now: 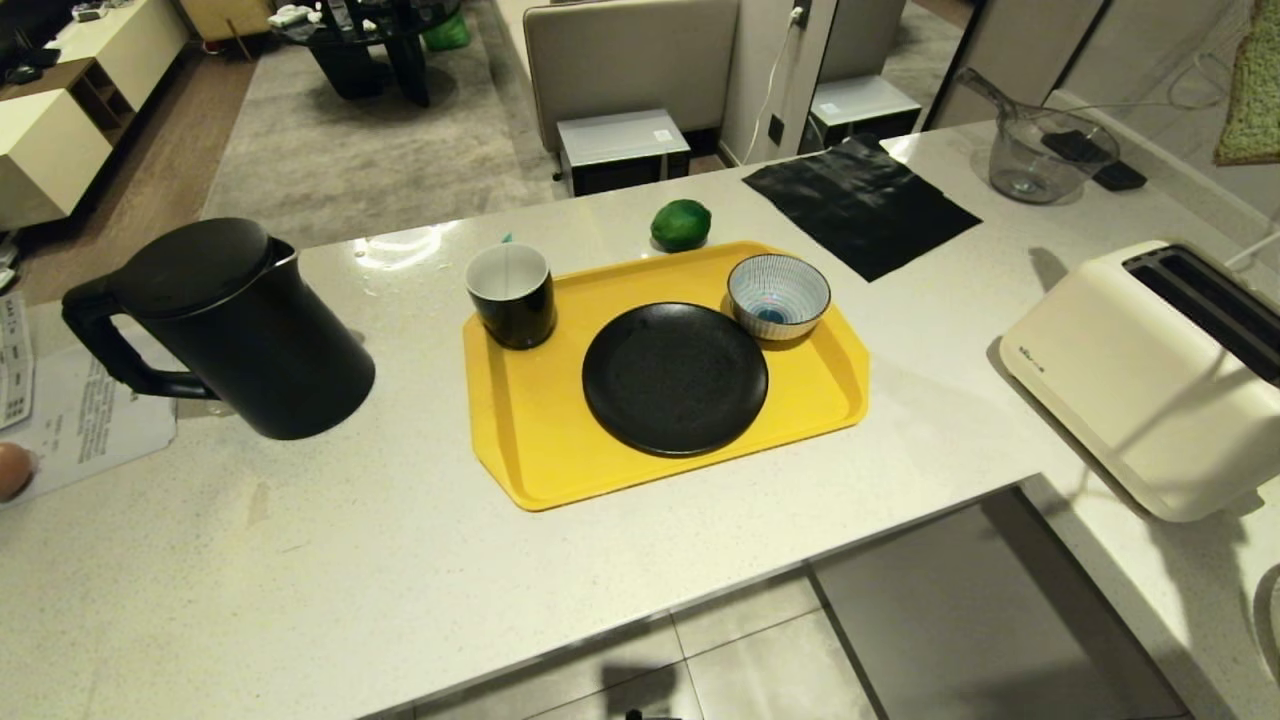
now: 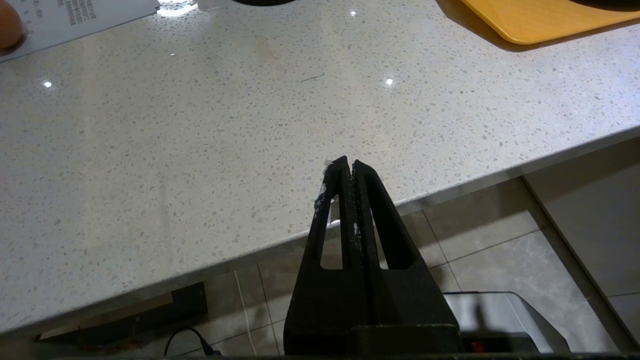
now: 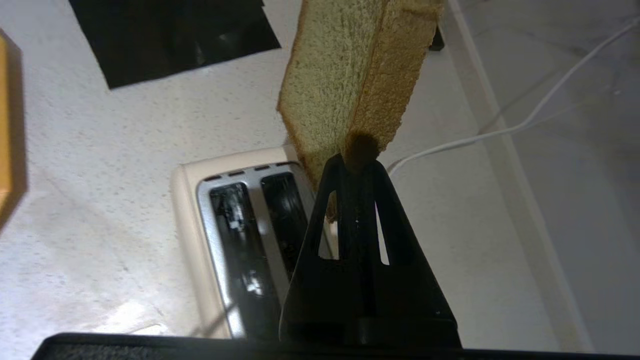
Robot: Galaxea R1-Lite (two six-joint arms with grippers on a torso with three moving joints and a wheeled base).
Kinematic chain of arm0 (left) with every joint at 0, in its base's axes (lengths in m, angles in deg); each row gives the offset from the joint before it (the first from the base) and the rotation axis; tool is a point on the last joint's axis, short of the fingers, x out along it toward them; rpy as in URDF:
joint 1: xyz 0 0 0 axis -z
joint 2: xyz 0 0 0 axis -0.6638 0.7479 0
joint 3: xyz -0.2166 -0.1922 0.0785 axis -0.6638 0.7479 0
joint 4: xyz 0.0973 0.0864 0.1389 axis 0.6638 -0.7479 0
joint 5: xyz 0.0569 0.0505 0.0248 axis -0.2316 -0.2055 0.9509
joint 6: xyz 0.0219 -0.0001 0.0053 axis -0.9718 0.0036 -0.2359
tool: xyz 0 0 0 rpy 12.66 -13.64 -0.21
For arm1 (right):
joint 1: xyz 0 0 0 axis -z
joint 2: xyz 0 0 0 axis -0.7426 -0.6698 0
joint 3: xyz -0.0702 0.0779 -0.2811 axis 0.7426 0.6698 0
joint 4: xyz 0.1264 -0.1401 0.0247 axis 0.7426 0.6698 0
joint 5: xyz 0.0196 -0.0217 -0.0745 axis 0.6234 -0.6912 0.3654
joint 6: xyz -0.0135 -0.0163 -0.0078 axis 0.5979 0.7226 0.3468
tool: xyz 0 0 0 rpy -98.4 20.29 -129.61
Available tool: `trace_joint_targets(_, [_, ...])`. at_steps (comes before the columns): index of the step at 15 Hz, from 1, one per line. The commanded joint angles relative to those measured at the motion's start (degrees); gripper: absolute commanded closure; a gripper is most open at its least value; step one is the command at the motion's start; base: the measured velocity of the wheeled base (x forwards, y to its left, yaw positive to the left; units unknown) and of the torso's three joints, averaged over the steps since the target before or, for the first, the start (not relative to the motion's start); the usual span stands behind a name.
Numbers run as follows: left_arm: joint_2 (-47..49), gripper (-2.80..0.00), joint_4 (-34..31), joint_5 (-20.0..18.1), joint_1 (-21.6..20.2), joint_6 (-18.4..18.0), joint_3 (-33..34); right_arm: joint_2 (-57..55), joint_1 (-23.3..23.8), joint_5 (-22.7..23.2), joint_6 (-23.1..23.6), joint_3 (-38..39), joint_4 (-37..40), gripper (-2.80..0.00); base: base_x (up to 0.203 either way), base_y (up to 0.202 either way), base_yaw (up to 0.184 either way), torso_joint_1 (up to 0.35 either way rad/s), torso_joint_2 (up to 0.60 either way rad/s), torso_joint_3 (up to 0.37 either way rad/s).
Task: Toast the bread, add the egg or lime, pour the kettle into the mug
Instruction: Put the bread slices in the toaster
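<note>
In the right wrist view my right gripper [image 3: 356, 157] is shut on a lower corner of the bread [image 3: 340, 75]. The slice hangs upright in the air above the cream toaster [image 3: 240, 240], beside its two open slots. The head view shows only the bread [image 1: 1250, 90], at the top right edge above the toaster [image 1: 1150, 370]. The black kettle [image 1: 240, 330] stands on the counter to the left. The mug [image 1: 512, 295] sits on the yellow tray [image 1: 540, 450]. The lime [image 1: 681, 224] lies just behind the tray. An egg [image 1: 12, 470] rests at the far left edge. My left gripper [image 2: 348, 162] is shut and empty, parked over the counter's front edge.
The tray also holds a black plate [image 1: 675, 378] and a striped bowl [image 1: 778, 296]. A black cloth [image 1: 860, 205] and a glass jug [image 1: 1040, 150] lie at the back right. A white cord [image 3: 500, 130] runs behind the toaster. Paper sheets [image 1: 90, 420] lie beside the kettle.
</note>
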Motion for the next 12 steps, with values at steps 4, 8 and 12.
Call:
trace_joint_targets(4, [-0.01,0.0,0.02,0.04,-0.01,0.01,0.0,-1.26,1.8,0.18,4.55,1.65,-0.22,0.0,0.0,0.0,0.0,0.0,0.0,0.0])
trace_joint_targets(8, [-0.01,0.0,0.02,0.04,-0.01,0.01,0.0,-0.93,1.88,1.59,4.23,1.91,-0.22,0.0,0.0,0.0,0.0,0.0,0.0,0.0])
trace_joint_targets(12, [-0.01,0.0,0.02,0.04,-0.01,0.01,0.0,0.12,1.8,2.43,4.2,2.34,-0.22,0.0,0.0,0.0,0.0,0.0,0.0,0.0])
